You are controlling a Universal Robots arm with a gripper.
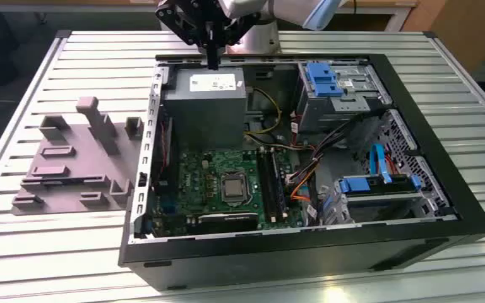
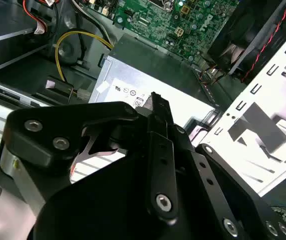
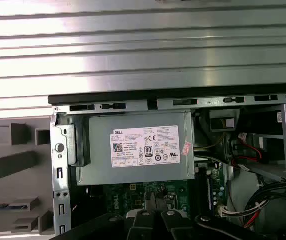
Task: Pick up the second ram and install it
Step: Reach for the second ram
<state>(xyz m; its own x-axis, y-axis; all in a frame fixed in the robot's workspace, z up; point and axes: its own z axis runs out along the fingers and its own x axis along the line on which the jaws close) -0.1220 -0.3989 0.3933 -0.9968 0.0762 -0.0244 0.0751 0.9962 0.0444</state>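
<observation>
Spotted the gripper (image 1: pixel 213 63) hanging high over the power supply (image 1: pixel 202 95) at the rear wall of the open computer case (image 1: pixel 310 245), likely to clear that wall. Found it clenched, gripping nothing. Placed the second ram (image 1: pixel 67 181), tentatively, as the dark strip bedded in a groove of the mauve fixture (image 1: pixel 57 205) on the exterior view's left, well apart from the gripper. Probably laid there to present it squarely for pickup. Not yet lifted.

Showing one open computer case (image 1: pixel 310 243), one grey power supply (image 1: pixel 202 101), one green motherboard (image 1: pixel 200 183), two blue drive brackets (image 1: pixel 323 79) (image 1: pixel 365 185), one mauve-grey fixture plate (image 1: pixel 65 164), one black gripper (image 1: pixel 213 63) and one slatted metal table (image 1: pixel 57 265).
</observation>
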